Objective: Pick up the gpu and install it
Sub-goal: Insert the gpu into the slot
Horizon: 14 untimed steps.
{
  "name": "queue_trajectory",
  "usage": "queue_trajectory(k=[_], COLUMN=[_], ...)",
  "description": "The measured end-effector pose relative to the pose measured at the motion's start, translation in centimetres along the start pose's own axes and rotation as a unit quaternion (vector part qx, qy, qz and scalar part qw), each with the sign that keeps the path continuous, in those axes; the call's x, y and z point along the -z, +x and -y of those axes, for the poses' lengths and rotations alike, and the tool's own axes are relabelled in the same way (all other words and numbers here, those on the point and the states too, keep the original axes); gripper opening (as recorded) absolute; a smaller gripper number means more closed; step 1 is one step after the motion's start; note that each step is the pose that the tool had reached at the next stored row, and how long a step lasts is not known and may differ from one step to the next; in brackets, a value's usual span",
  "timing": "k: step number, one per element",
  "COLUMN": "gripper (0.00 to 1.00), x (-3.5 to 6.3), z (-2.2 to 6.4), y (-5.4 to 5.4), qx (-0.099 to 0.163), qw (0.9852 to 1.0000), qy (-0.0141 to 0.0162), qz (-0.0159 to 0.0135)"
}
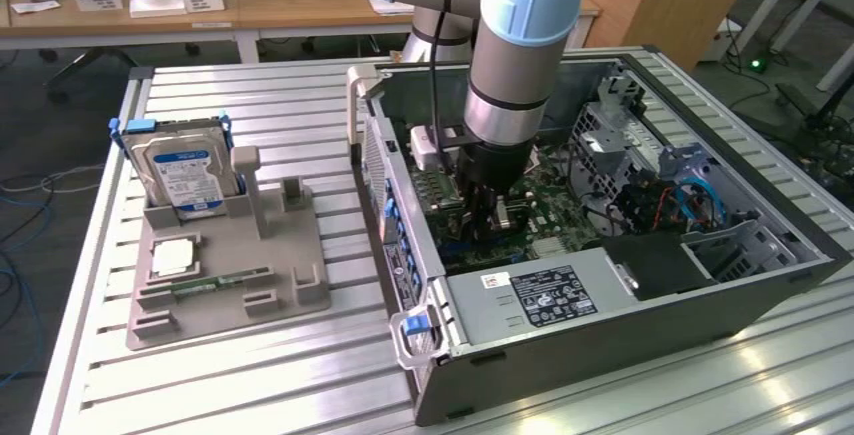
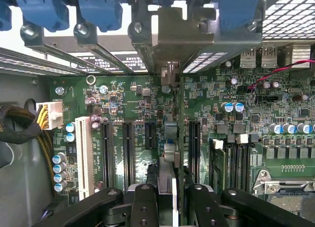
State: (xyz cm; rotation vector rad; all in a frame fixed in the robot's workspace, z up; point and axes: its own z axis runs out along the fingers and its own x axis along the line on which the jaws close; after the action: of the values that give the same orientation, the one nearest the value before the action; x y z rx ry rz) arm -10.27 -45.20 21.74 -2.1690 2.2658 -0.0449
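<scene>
In the wrist view the gpu stands edge-on between my two black fingers. It is a thin green card with a grey heatsink near the grip. My gripper is shut on it. Its silver bracket reaches up to the rear slot openings of the case. The card's lower edge stands over the green motherboard, among the black expansion slots; whether it is seated I cannot tell. In the exterior view the gripper is deep inside the open computer case.
Blue slot latches line the case's rear wall. A grey power supply fills the case's near end, with drive cages and cables toward the exterior view's right. Outside, a grey fixture tray holds the silver hard drive and a memory stick.
</scene>
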Motion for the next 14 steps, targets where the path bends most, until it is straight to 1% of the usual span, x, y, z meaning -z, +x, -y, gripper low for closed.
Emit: queue_trajectory(k=[3, 5, 8, 9, 14], gripper=[0.28, 0.28, 0.28, 0.28, 0.28], x=[-0.01, -0.01, 0.0, 0.0, 0.0], z=[0.0, -0.02, -0.09, -0.11, -0.11], y=[0.0, 0.0, 0.01, 0.0, 0.0], qx=[0.0, 0.0, 0.0, 0.0, 0.0], qw=[1.0, 1.0, 1.0, 1.0, 1.0], qy=[0.0008, 0.0026, 0.008, 0.0087, 0.0087], qz=[0.0001, 0.0002, 0.0003, 0.0004, 0.0004])
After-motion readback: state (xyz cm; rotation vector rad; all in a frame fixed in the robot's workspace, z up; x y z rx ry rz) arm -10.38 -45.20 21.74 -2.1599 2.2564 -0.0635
